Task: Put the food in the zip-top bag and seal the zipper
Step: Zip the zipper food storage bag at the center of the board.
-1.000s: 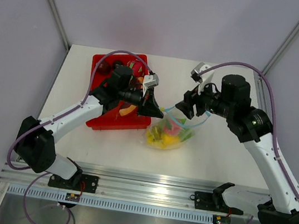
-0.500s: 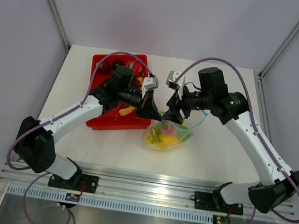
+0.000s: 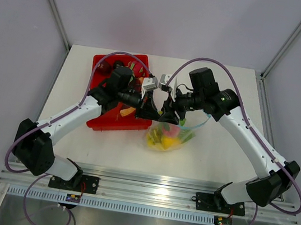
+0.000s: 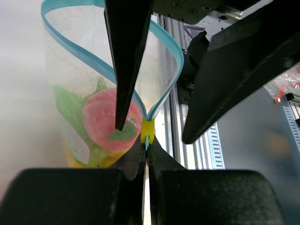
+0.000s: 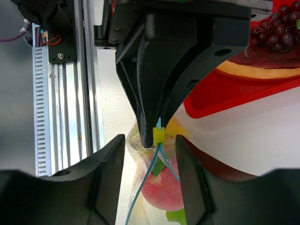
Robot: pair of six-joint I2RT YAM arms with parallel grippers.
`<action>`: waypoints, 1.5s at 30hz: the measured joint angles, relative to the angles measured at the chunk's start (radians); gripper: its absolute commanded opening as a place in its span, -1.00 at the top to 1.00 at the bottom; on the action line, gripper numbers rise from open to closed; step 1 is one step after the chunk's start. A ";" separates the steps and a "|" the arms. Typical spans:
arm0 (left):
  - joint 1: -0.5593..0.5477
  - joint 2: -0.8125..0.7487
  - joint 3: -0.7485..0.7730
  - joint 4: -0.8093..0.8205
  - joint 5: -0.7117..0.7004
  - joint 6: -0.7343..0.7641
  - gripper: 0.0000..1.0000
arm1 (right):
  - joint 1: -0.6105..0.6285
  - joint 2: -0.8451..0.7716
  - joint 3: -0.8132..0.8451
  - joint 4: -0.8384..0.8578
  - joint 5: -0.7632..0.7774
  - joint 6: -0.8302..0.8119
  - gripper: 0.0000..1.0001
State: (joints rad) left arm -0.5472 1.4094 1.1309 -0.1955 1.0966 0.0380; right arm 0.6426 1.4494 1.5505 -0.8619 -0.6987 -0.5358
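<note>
The zip-top bag [image 3: 171, 134] lies right of the red tray with its mouth open and holds food: a pink-red round fruit [image 4: 110, 119], green pieces and yellow fruit. My left gripper [image 3: 154, 112] [image 4: 146, 145] is shut on the end of the teal zipper [image 4: 179, 58], just behind a yellow slider [image 4: 147, 131]. My right gripper [image 3: 168, 115] [image 5: 150, 140] is open, its jaws standing on either side of the slider [image 5: 159, 136] and facing the left gripper. Purple grapes [image 5: 276, 30] and an orange papaya slice [image 5: 262, 70] lie in the tray.
The red tray [image 3: 100, 117] sits at the left, under my left arm, with several fruits still in it. The metal rail [image 3: 149, 194] runs along the table's near edge. Grey walls close in the back and sides.
My right arm has swung left from the bag's far side to meet the left gripper, open jaws now around the slider. The left gripper has kept its hold and barely moved.
</note>
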 measured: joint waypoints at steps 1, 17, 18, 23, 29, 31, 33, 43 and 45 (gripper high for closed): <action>0.000 -0.003 0.000 0.000 0.000 0.001 1.00 | 0.000 0.003 0.000 0.000 0.000 0.000 0.11; 0.004 -0.009 0.000 -0.021 0.006 0.017 1.00 | 0.000 0.005 0.004 0.013 -0.003 0.025 0.23; 0.005 -0.009 0.000 -0.021 0.006 0.018 1.00 | 0.000 0.005 0.004 0.016 -0.003 0.028 0.22; 0.007 -0.009 0.000 -0.022 0.006 0.019 1.00 | 0.001 0.005 0.004 0.027 -0.003 0.044 0.31; 0.008 -0.010 0.000 -0.039 0.017 0.023 1.00 | 0.000 0.009 0.007 0.028 0.003 0.060 1.00; 0.009 -0.010 0.000 -0.041 0.018 0.023 1.00 | 0.000 0.009 0.007 0.029 0.006 0.061 1.00; 0.010 -0.011 0.000 -0.041 0.018 0.023 1.00 | 0.000 0.009 0.005 0.031 0.009 0.061 1.00; 0.060 -0.160 -0.122 0.022 0.012 -0.043 1.00 | 0.014 -0.103 -0.124 0.114 0.033 0.081 1.00; 0.070 -0.212 -0.152 0.045 -0.002 -0.069 1.00 | 0.016 -0.141 -0.159 0.118 0.043 0.087 1.00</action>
State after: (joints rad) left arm -0.4774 1.1969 0.9791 -0.1509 1.0950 -0.0311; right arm 0.6582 1.3087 1.3918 -0.7437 -0.6556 -0.4484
